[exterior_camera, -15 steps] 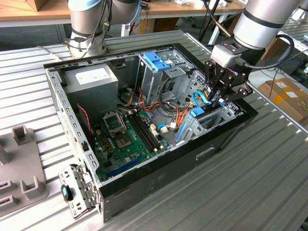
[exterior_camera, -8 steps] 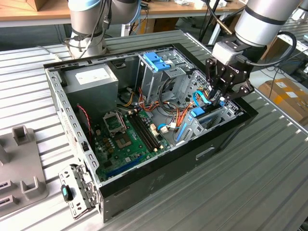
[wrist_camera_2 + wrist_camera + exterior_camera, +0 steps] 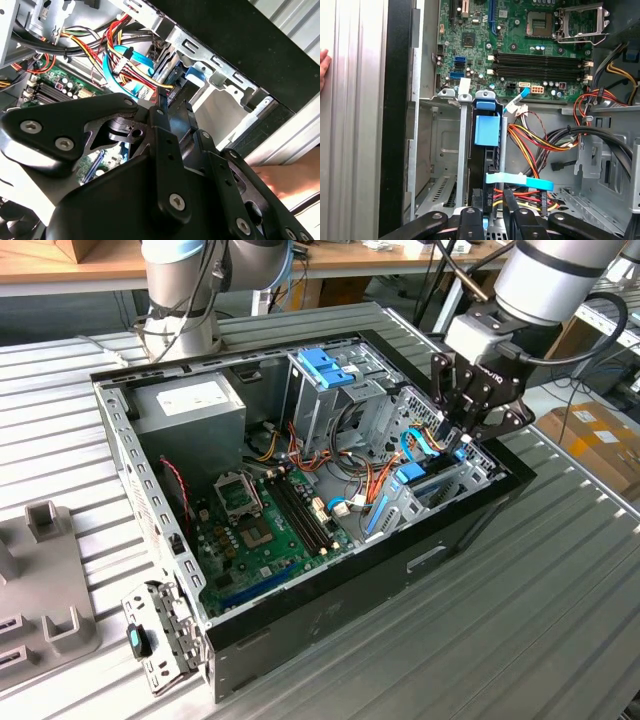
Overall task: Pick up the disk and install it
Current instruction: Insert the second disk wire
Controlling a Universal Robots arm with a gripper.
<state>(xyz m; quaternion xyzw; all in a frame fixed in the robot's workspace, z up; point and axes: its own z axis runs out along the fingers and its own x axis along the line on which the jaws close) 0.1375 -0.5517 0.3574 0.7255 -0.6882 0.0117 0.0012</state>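
One disk (image 3: 485,131) slotted upright below the tool (image 3: 458,440)

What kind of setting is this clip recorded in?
Probably a robotics lab or workshop bench. An opened computer case lies on a ribbed metal table, the arm's gripper reaches into its drive bay, and a wooden workbench and cardboard box stand behind.

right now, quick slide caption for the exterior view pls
Robot arm's end effector lowered into the drive bay at the front of an open computer case, with the disk seated upright in the bay.
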